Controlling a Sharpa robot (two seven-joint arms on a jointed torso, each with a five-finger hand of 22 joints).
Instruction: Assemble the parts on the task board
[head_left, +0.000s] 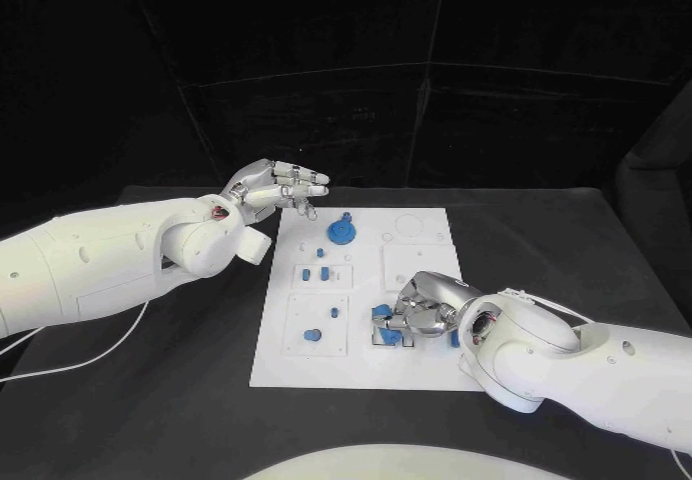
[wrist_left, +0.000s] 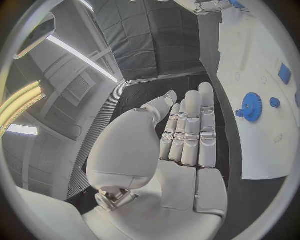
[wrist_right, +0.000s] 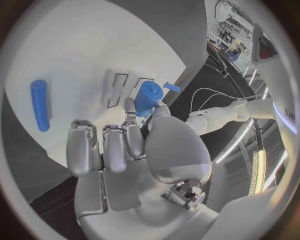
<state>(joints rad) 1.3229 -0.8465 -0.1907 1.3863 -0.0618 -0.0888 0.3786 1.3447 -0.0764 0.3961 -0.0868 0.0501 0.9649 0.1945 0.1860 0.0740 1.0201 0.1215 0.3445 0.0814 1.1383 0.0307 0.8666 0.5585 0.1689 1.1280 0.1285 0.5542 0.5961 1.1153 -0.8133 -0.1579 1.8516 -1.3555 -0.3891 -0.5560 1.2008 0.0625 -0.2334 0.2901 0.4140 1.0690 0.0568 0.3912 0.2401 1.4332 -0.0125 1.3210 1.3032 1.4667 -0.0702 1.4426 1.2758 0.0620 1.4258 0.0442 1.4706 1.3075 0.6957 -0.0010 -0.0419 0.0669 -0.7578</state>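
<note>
The white task board (head_left: 411, 225) lies in the middle of the black table. My right hand (head_left: 427, 308) is low over the board's near right part. It pinches a short blue cylinder (wrist_right: 149, 97) between thumb and a finger, right beside a slotted block (wrist_right: 122, 86). A blue rod (wrist_right: 40, 105) lies loose on the board beside that hand. A blue gear (head_left: 342, 232) stands near the board's far edge. My left hand (head_left: 281, 185) hovers above the board's far left corner, fingers (wrist_left: 195, 125) straight and together, holding nothing.
Small blue pieces (head_left: 316, 272) stand in the board's left column, with one peg (head_left: 336, 312) and another (head_left: 312, 336) nearer me. Black table (head_left: 173, 400) surrounds the board on all sides. A white cable (head_left: 87, 355) runs across the table at the left.
</note>
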